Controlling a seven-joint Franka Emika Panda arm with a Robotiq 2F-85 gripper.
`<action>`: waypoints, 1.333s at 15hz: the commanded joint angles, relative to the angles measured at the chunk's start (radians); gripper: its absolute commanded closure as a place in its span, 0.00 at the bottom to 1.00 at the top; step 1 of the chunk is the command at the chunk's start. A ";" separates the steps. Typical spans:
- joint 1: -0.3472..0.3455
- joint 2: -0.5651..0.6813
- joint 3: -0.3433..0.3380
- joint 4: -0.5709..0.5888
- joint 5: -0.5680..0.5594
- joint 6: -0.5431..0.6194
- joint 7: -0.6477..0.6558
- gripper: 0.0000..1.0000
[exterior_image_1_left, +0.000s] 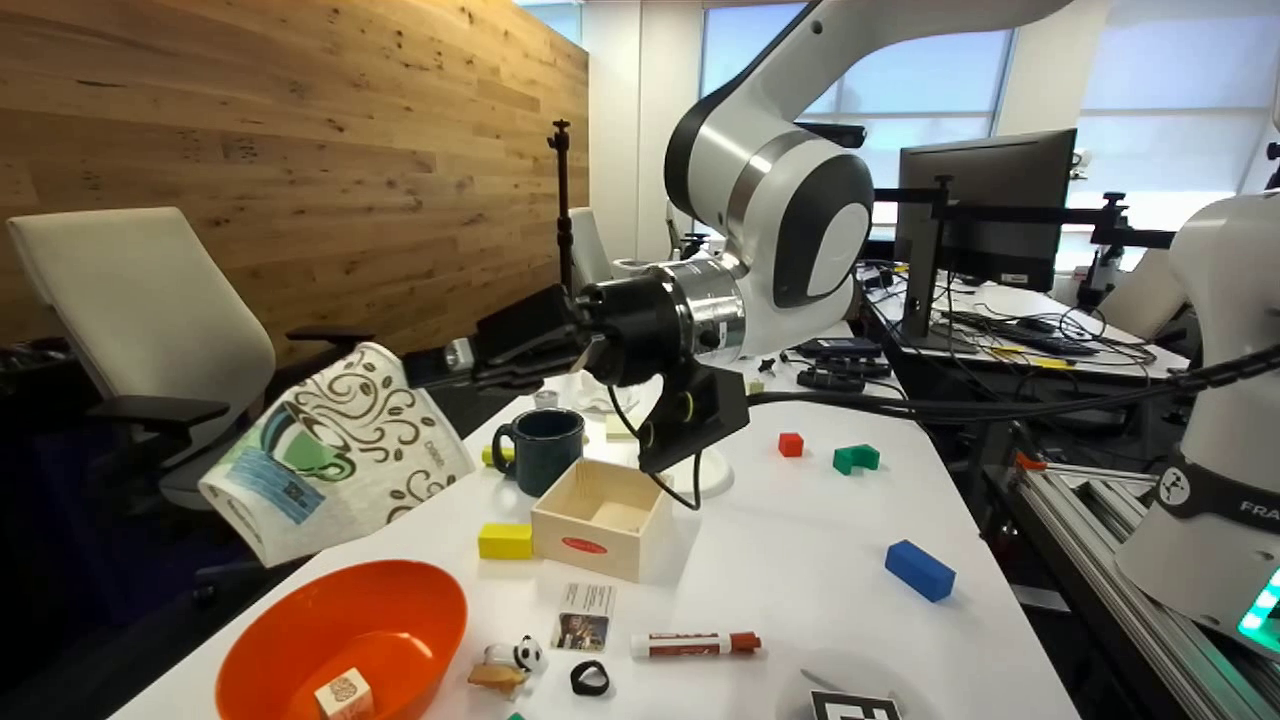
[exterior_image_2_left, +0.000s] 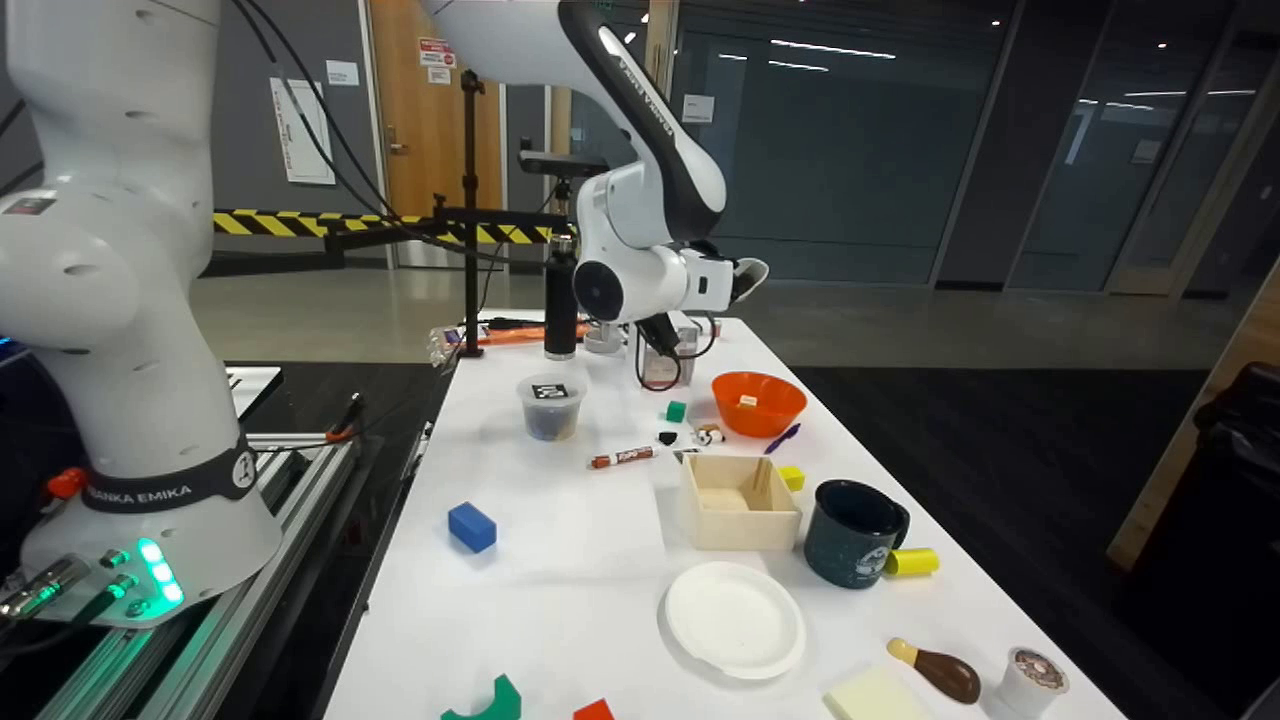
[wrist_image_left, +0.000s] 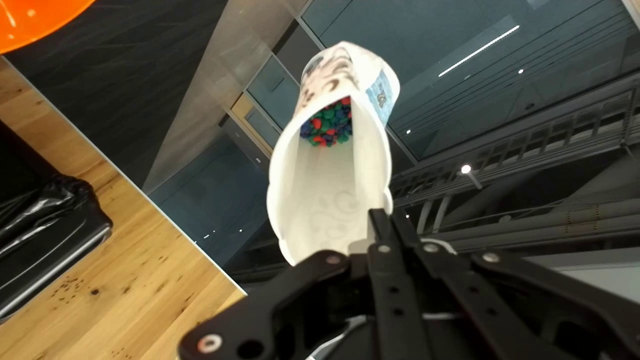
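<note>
1. In an exterior view, the matte black gripper (exterior_image_1_left: 430, 368) has its jaws narrowed on the rim of a paper cup (exterior_image_1_left: 340, 455), held tilted in the air and higher than the glossy orange bowl (exterior_image_1_left: 365, 590). The cup's tapered wall carries brown scrolls, coffee beans and a green-and-blue print. A pale wooden cube (exterior_image_1_left: 345, 694) with a stamped face sits inside the bowl; a panda figure (exterior_image_1_left: 525, 653) and a black looped band (exterior_image_1_left: 589, 679) lie near it. Farther from the bowl stand a square, open-topped box (exterior_image_1_left: 620, 560) of bare wood and a dark speckled mug (exterior_image_1_left: 550, 455).

2. In an exterior view, the cup is mostly hidden by the smooth white arm (exterior_image_2_left: 640, 210). A slim purple stick (exterior_image_2_left: 783, 438) lies just beside the bowl. A see-through round tub (exterior_image_2_left: 550, 412) stands well apart from the bowl, and a round white plate (exterior_image_2_left: 735, 620) lies farther from it than the box.

3. In the wrist view, the cup's mouth, a long uneven oval, faces the camera, the gripper's dark fingers (wrist_image_left: 382, 227) close together at its wall. Inside, pebble-like red, green and blue pieces (wrist_image_left: 327, 122) gather at the bottom against smooth off-white paper. The bowl's shiny curve shows well apart from the cup.
</note>
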 joint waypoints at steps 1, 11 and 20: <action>-0.019 0.043 0.011 0.058 0.019 -0.033 -0.006 0.99; -0.072 0.133 0.040 0.119 0.022 -0.186 -0.004 0.99; -0.178 0.171 0.149 0.127 0.022 -0.264 -0.004 0.99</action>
